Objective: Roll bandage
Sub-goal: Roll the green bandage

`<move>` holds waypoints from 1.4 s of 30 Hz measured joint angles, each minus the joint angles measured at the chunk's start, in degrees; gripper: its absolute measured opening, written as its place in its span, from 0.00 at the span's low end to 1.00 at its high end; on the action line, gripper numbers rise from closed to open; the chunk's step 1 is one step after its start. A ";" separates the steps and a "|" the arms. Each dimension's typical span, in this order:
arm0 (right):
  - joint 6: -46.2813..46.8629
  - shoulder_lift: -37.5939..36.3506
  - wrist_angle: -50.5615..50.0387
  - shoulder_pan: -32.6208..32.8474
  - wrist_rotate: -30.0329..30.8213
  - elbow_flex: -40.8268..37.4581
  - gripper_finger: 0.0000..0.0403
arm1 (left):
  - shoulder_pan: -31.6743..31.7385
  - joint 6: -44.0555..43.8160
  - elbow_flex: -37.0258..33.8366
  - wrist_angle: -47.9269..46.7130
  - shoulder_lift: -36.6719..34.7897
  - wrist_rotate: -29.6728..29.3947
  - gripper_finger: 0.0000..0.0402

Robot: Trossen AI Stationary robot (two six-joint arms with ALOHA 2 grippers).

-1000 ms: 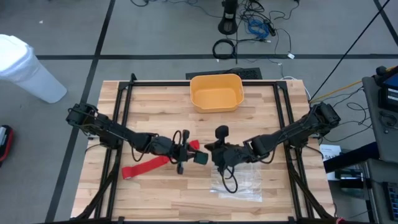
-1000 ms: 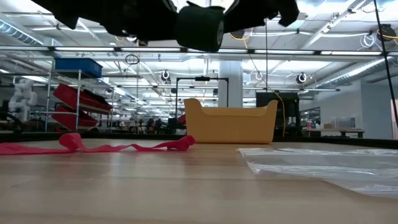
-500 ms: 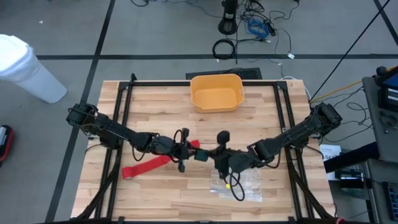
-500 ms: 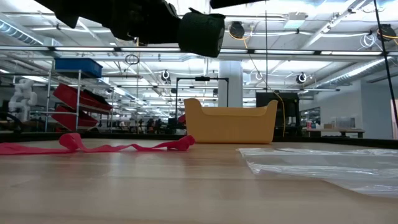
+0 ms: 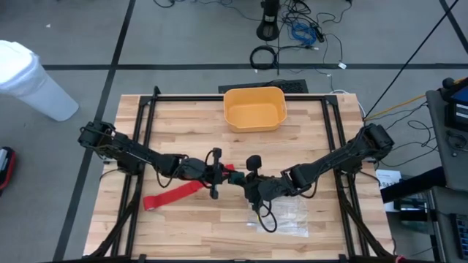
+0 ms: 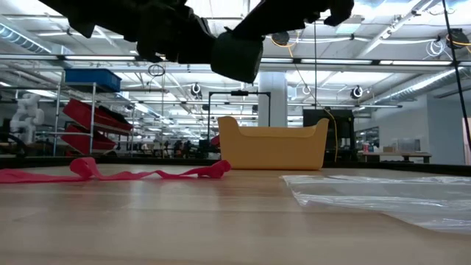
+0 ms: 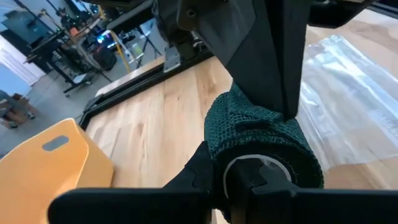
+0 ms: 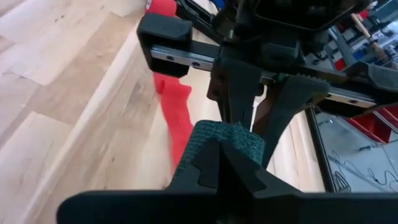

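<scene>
A dark green roll (image 5: 238,180) of wrapped fabric hangs above the table's middle between my two grippers. My left gripper (image 5: 227,178) comes at it from the table's left and my right gripper (image 5: 246,183) from the right; both are shut on it. The red bandage (image 5: 172,193) lies on the wood as a long flat strip under my left arm. Its bunched end (image 6: 215,169) rests on the table near the middle. No gripper touches the red bandage. My left gripper holds the green roll at its open end (image 7: 254,167), where the white core ring shows. Its fingers come nearly level from the table's left; a dark fingertip shows inside the ring. The roll hangs clear of the table. My right gripper pinches the roll's outer green wrap (image 8: 225,138) between its two shut fingers. It comes from the table's right, slanting down, opposite my left gripper. Its fingers hide how much of the wrap lies between them.
A yellow bin (image 5: 254,108) stands at the table's far middle. A clear crinkled plastic bag (image 5: 281,215) lies flat on the wood under my right gripper, toward the near edge. A black cable loop (image 5: 265,219) hangs from my right arm over the bag.
My right gripper has shifted a little toward the table's left, closer to my left gripper, and sunk slightly. The green roll has tipped somewhat between the two grippers. The red bandage has stayed as it lay.
</scene>
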 joint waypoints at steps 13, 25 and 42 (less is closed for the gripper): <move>-3.15 -1.50 -0.25 -0.08 1.20 0.00 0.00 | -1.01 -0.02 0.09 0.66 -0.09 0.98 0.04; -2.99 -1.54 -0.50 -0.71 3.29 -0.02 0.00 | -2.19 0.61 0.26 1.26 -0.09 6.08 0.04; 3.46 -5.91 -0.86 3.18 2.94 -0.04 0.10 | -2.27 5.82 0.24 -0.55 -0.09 -0.18 0.04</move>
